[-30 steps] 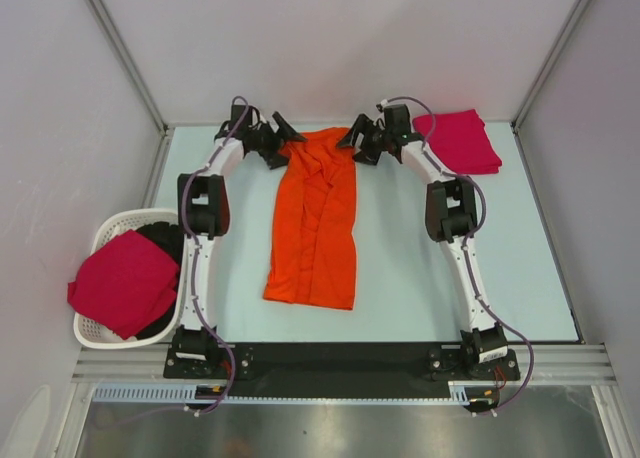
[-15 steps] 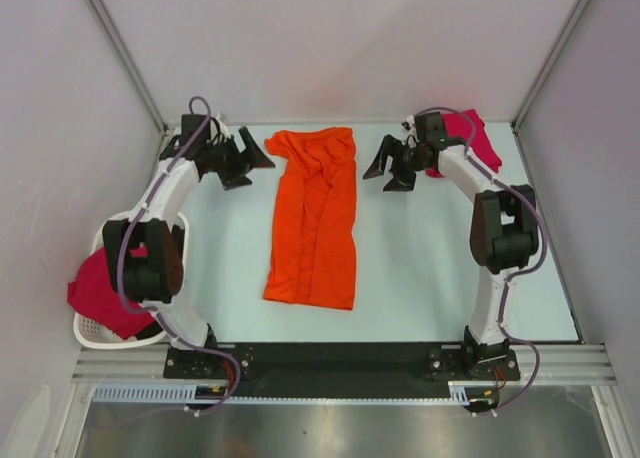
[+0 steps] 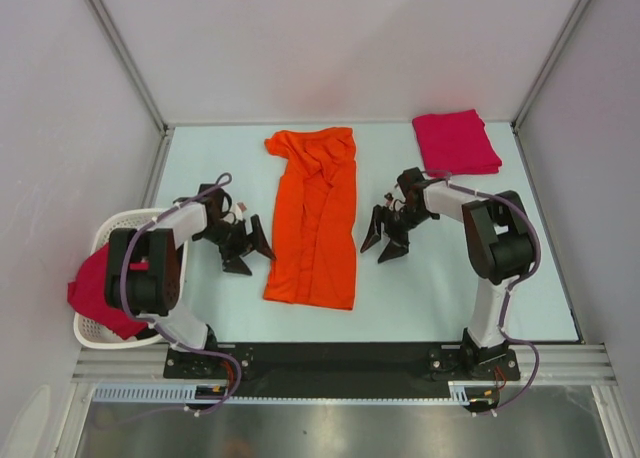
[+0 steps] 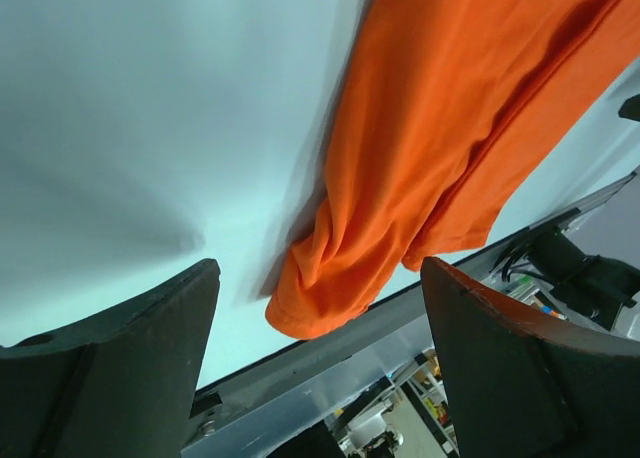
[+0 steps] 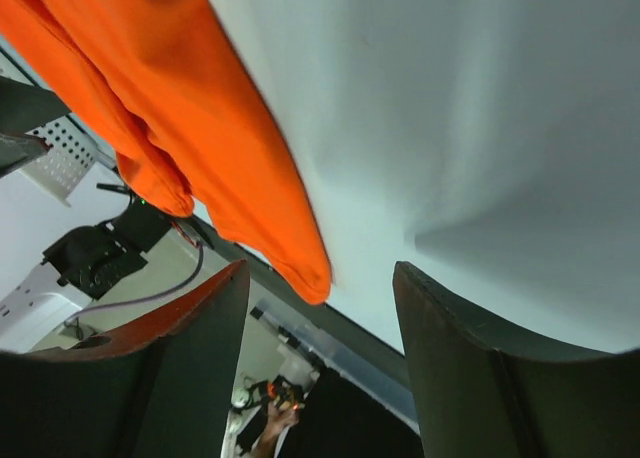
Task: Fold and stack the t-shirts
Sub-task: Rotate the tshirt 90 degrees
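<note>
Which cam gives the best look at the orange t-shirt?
Top external: the whole orange t-shirt shows end to end as a long strip. Each wrist view catches only the bottom end and part of both long edges.

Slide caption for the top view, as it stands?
Left gripper and right gripper, both open, flank the near half of the orange shirt on the table; folded pink shirt at far right.

Pale blue flat tabletop (image 3: pixel 430 298), white slatted plastic basket (image 3: pixel 92 331) at its left edge, black mounting strip (image 3: pixel 340 356) along the near edge, brushed metal sheet (image 3: pixel 340 428) below, plain grey walls (image 3: pixel 340 48), aluminium corner posts (image 3: pixel 120 53).
</note>
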{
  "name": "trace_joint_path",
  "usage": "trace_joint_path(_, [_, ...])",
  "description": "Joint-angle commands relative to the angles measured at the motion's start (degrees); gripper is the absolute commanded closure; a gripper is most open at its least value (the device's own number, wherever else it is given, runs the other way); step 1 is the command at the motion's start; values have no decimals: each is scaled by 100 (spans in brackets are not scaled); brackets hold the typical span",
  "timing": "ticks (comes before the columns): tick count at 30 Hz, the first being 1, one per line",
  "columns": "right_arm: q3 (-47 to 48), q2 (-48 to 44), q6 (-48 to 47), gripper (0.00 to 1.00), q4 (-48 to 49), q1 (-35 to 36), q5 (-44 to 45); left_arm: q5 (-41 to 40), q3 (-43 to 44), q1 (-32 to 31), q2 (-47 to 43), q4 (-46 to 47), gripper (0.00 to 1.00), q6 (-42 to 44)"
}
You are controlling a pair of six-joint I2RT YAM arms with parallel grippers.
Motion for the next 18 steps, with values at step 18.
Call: trace_joint_path(18, [-264,706,11,40,-263,1007,-1374,543,-749,-365,258,-136,14,631])
